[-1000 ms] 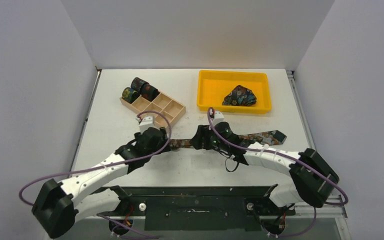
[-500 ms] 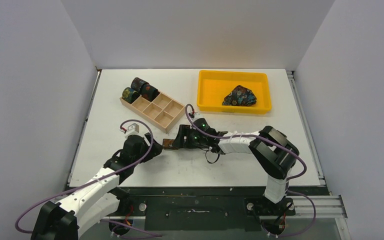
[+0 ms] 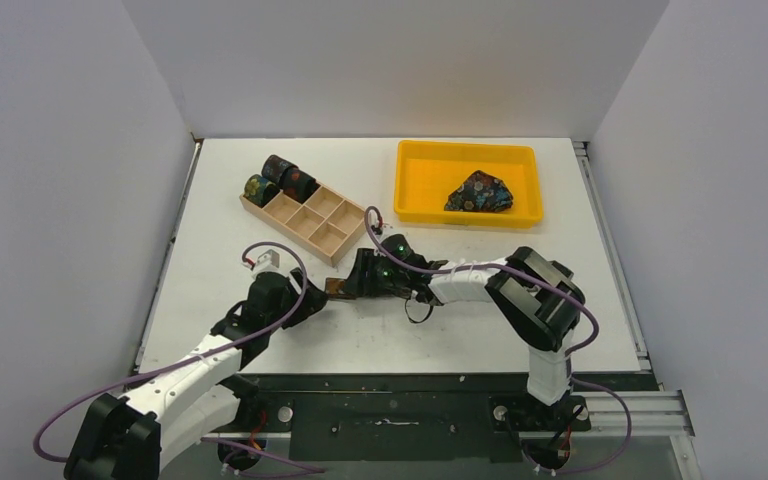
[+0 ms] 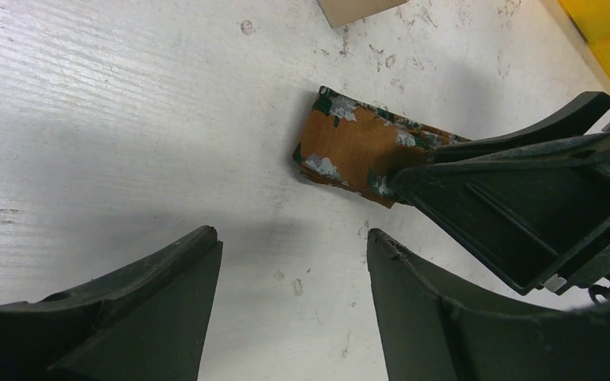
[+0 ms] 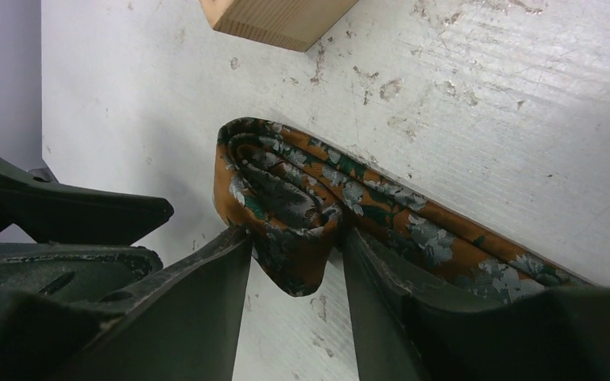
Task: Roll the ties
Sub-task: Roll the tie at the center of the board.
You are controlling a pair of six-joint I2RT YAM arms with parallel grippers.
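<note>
- Top view: an orange-brown floral fabric tie (image 3: 337, 288) lies on the white table (image 3: 560, 230), just in front of the wooden compartment box (image 3: 305, 215) and between both grippers. The right arm is folded back sharply, with the right gripper (image 3: 363, 276) at the tie.
- Left wrist view: the tie's flat folded end (image 4: 349, 147) rests on the table. The left gripper (image 4: 292, 238) hovers just short of it, jaws apart and empty.
- Right wrist view: the tie's loose coil (image 5: 282, 190) is pinched between the right fingers (image 5: 198, 309), whose jaws are closed on it.
</note>
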